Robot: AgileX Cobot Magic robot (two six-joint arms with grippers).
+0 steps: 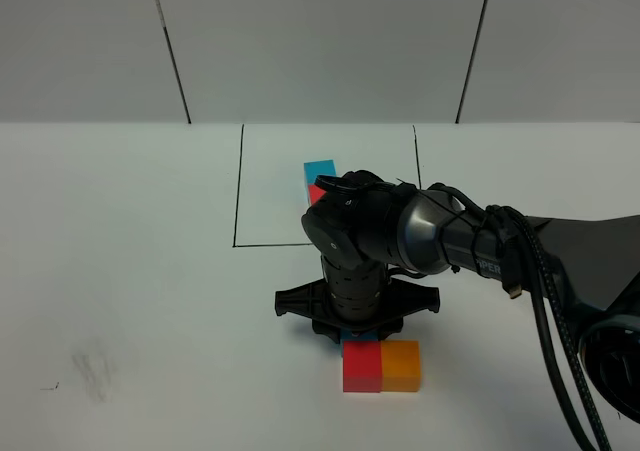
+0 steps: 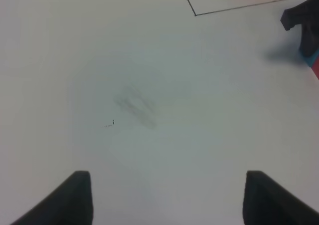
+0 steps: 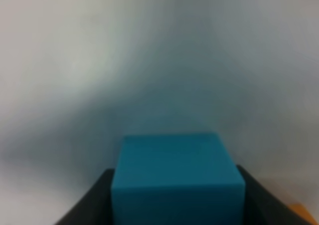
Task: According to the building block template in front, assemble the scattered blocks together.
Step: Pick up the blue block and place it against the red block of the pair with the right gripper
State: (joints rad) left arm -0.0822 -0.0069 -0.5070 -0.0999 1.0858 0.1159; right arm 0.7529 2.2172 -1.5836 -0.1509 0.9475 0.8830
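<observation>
The right gripper (image 3: 177, 205) has its fingers closed on the light blue cube (image 3: 177, 177), one dark finger at each side of it, and in the high view it hangs low over the tabletop (image 1: 130, 291) just behind the red cube (image 1: 362, 365) and the orange cube (image 1: 401, 365), which sit touching side by side. The template (image 1: 318, 179) lies farther back inside the black outline, mostly hidden by the arm. This looks like the last placement: setting blue against the far face of red to close the L. Whether blue already rests on the tabletop is hard to say. The next move calls for square alignment before release. The left gripper (image 2: 164, 197) hovers with fingers spread apart, holding nothing, over bare tabletop.
</observation>
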